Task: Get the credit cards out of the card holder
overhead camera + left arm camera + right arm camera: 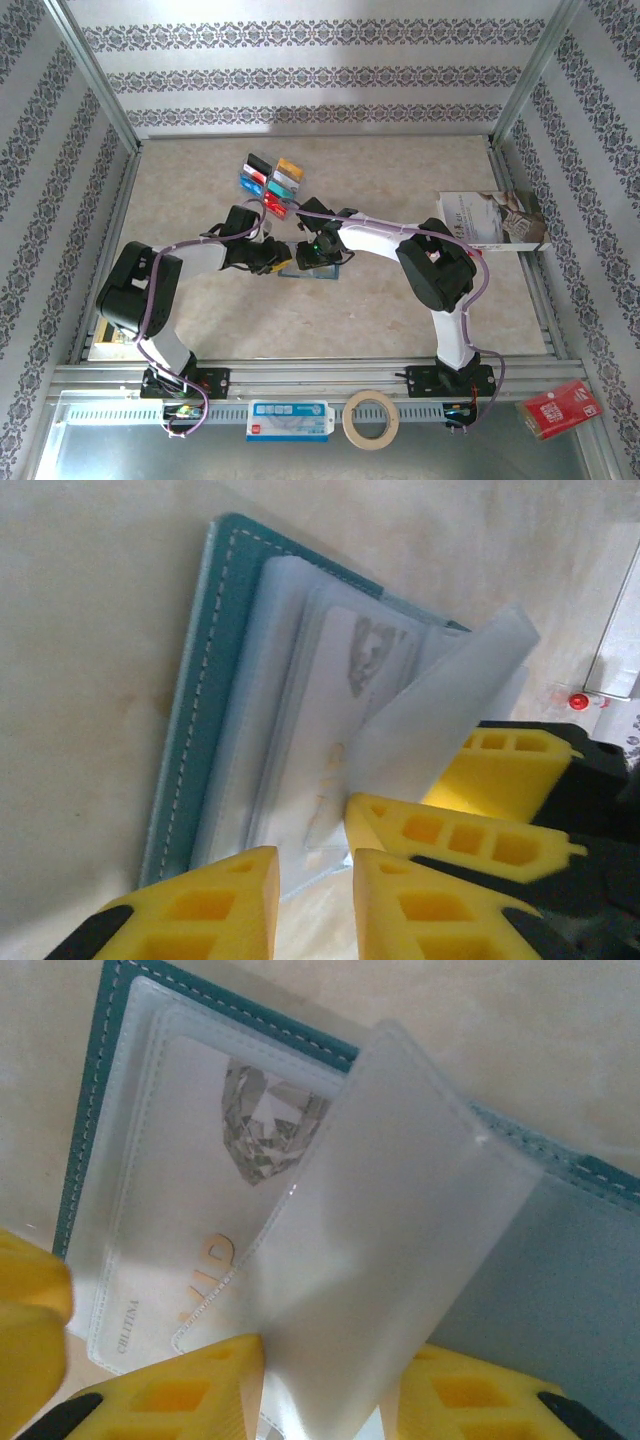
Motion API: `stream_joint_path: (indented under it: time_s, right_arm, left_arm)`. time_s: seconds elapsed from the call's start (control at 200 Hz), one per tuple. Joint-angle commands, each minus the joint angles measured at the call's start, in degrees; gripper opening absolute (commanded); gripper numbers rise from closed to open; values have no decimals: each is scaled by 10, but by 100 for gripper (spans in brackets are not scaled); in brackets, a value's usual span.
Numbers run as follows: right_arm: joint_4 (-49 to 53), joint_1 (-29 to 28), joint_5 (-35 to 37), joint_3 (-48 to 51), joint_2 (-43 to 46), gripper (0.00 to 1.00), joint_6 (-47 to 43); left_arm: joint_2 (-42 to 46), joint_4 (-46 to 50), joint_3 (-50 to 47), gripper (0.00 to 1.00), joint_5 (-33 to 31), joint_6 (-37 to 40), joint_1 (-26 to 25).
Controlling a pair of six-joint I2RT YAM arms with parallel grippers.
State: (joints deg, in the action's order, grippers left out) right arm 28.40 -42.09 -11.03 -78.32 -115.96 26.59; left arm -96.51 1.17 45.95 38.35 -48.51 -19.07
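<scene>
Black-and-white arms [372,240], seemingly purple cables [148,300], yellow fingers [225,895]

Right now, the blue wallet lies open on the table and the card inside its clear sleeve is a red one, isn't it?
Not quite. The card in the clear sleeve of the open blue wallet is silver-white, with a diamond picture and gold lettering, not red. The right wrist view shows it plainly.
</scene>
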Motion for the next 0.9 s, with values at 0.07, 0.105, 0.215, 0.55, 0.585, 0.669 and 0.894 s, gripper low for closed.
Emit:
stream_joint_path:
  time_s: [0.07,0.105,0.215,0.55,0.585,0.669,0.894]
  right_arm:
    - [-7,5,2,20,-9,37,-4]
    - [-6,5,2,20,-9,37,-4]
    - [-8,6,2,21,-8,37,-2]
    - [-14,5,29,32,7,37,13]
    - [-15,5,41,36,15,38,16]
    - [-14,1,76,44,36,39,23]
    - [10,1,158,52,77,40,50]
  left_arm:
    - [-23,-59,11,16,13,-25,-10]
    - [-24,-64,10,16,15,-27,-11]
    - [-26,-57,12,15,9,-23,-12]
    - [-65,-6,12,11,-34,-3,-15]
    - [-66,1,12,10,-40,-1,-14]
    - [-64,18,9,9,-55,6,-15]
    - [-63,35,2,7,-64,22,-14]
